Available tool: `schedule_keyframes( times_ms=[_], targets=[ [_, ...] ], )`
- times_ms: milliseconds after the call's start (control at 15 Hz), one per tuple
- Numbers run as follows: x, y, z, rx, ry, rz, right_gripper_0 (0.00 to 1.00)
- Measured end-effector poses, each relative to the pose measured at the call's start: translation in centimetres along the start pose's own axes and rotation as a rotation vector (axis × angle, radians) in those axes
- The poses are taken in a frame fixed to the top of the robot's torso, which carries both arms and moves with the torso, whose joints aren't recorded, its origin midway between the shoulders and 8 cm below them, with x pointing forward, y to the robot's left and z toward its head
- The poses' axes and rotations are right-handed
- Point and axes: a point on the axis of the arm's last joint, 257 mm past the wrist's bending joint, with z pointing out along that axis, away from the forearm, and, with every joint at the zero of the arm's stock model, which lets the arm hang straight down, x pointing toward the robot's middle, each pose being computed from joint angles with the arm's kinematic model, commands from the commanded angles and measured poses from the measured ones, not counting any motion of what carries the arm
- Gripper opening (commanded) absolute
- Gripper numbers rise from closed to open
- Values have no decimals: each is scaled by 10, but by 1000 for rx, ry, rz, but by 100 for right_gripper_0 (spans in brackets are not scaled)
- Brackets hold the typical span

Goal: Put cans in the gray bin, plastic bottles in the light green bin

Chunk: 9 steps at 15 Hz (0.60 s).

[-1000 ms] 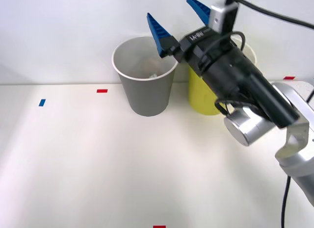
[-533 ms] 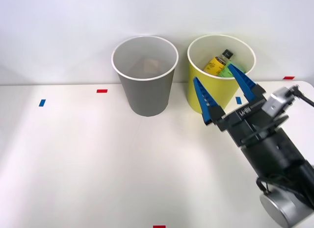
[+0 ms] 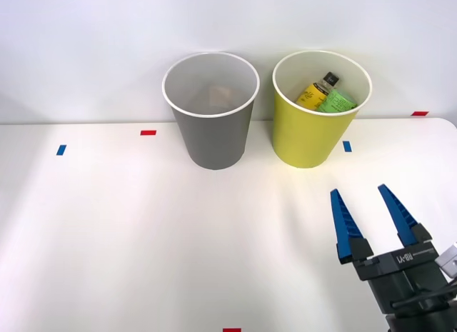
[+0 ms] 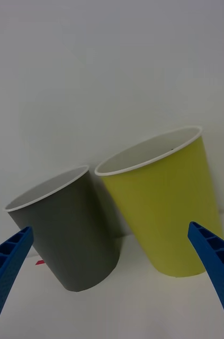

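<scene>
The gray bin (image 3: 211,132) stands at the back of the white table, and a faint pinkish can (image 3: 218,95) lies deep inside it. Right beside it is the light green bin (image 3: 307,136), holding two plastic bottles: a yellow-labelled one (image 3: 313,93) with a dark cap and a green-labelled one (image 3: 337,102). My right gripper (image 3: 358,190) is raised at the front right, well clear of both bins, open with nothing between its fingers. The right wrist view looks at the gray bin (image 4: 72,238) and the light green bin (image 4: 167,212) from the side, between the spread blue fingers (image 4: 6,265).
Small tape marks dot the table: red (image 3: 148,132) and blue (image 3: 61,149) at the left, blue (image 3: 347,146) and red (image 3: 420,113) near the green bin, red (image 3: 231,330) at the front edge. A white wall stands behind the bins.
My right gripper has drawn back from above the gray bin, past the green bin, down to the front right of the table. It stayed open throughout.
</scene>
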Motion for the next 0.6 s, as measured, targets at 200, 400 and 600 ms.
schedule_keyframes(
  times_ms=[200,400,600],
  targets=[
    [12,-12,-23,104,16,30,100],
    [19,-18,-39,148,43,31,100],
    [23,-25,-47,170,66,14,100]
  ],
)
